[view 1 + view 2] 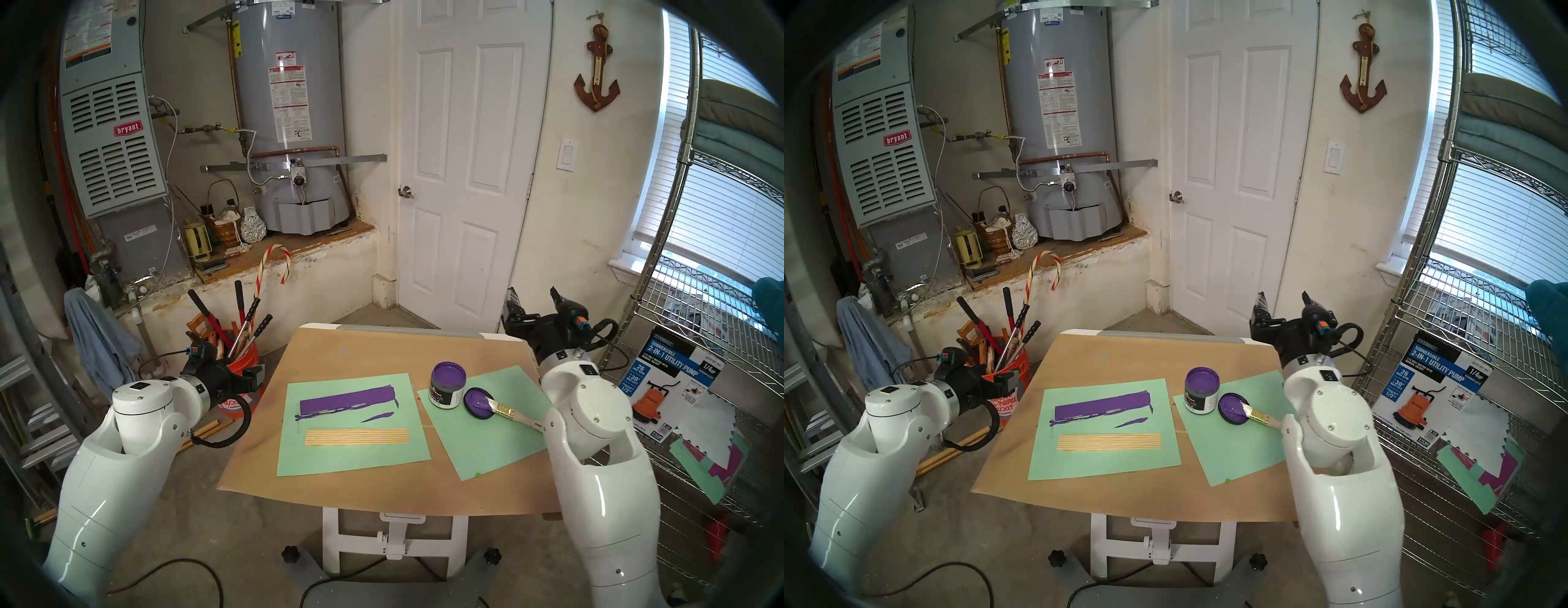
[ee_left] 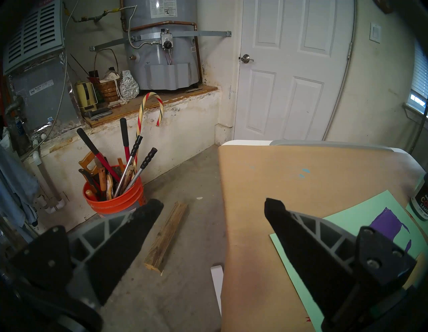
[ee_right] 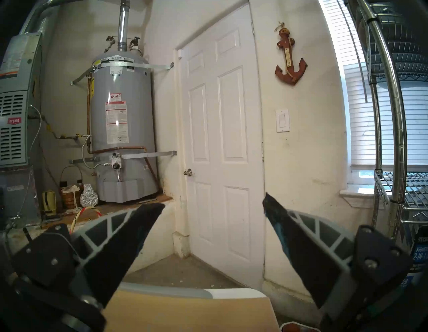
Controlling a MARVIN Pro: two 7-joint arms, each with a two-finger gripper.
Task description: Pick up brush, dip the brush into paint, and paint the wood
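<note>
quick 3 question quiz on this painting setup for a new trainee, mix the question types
1. True or false: the right gripper holds the brush.
2. Where do the brush's bristles rest? A) in the paint jar B) on the purple-smeared lid C) on the wood panel
3. Fill in: the wood panel is still ____ of paint.

Key:
1. False; its jaws are open and raised off the table, like the left gripper.
2. B
3. bare

Glossy purple paint (image 1: 448, 372) fills its jar, the wood (image 1: 357, 437) is ribbed bare tan, the brush (image 1: 511, 412) has a shiny gold metal ferrule, and matt brown paper covers the bench (image 1: 339, 361).
</note>
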